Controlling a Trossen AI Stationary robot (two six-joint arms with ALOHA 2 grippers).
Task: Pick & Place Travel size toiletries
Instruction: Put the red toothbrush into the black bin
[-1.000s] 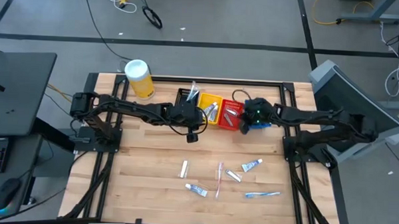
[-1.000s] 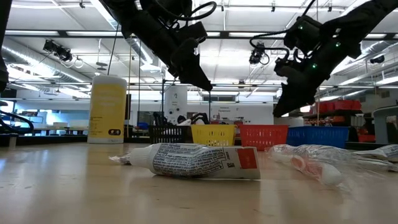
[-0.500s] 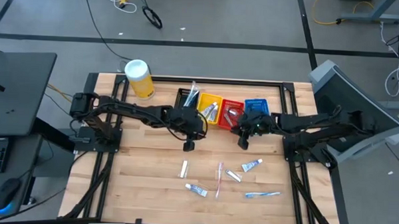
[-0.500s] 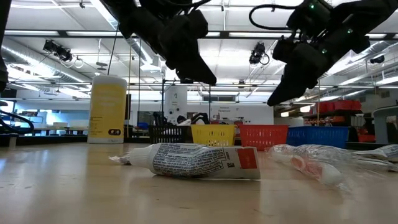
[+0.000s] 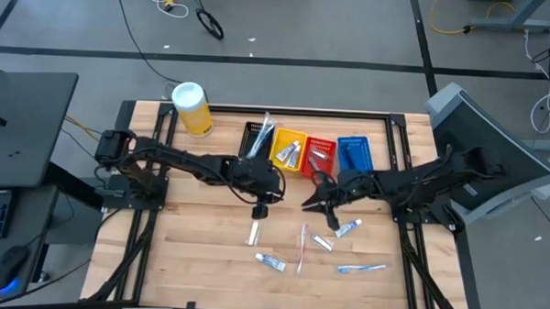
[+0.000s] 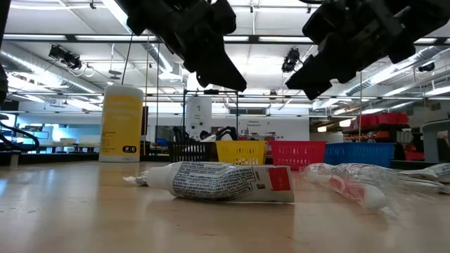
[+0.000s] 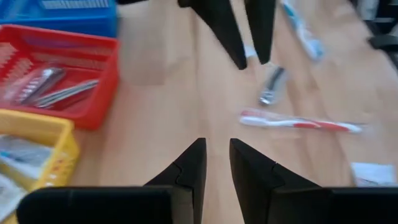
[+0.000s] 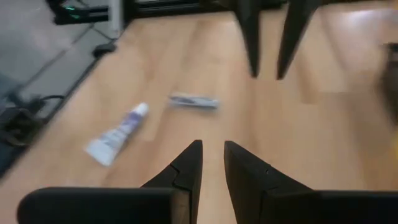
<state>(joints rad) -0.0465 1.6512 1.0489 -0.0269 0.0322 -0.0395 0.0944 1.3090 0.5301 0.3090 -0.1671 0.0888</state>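
Observation:
Several travel toiletries lie on the near half of the table: a white tube [image 5: 253,233], a blue-marked tube [image 5: 271,261], a red toothbrush [image 5: 302,247], a small nail clipper, another tube [image 5: 348,229] and a blue toothbrush [image 5: 361,268]. My left gripper [image 5: 259,210] hovers just beyond the white tube, its fingers slightly apart and empty [image 7: 216,155]. My right gripper [image 5: 314,201] hangs over the table's middle, beyond the red toothbrush, also slightly open and empty [image 8: 211,158]. The two grippers face each other closely.
A row of small baskets stands at the far side: black [image 5: 256,134], yellow [image 5: 289,148], red [image 5: 322,152], blue [image 5: 353,153], some with items inside. A big yellow canister [image 5: 192,108] stands at the far left. Bare wood lies left and right of the toiletries.
My right gripper has swung away from the red and blue baskets toward the near edge and leftward, out over the middle of the table. My left gripper has drifted from the baskets toward the near edge, nearer the white tube. The toiletries have stayed put.

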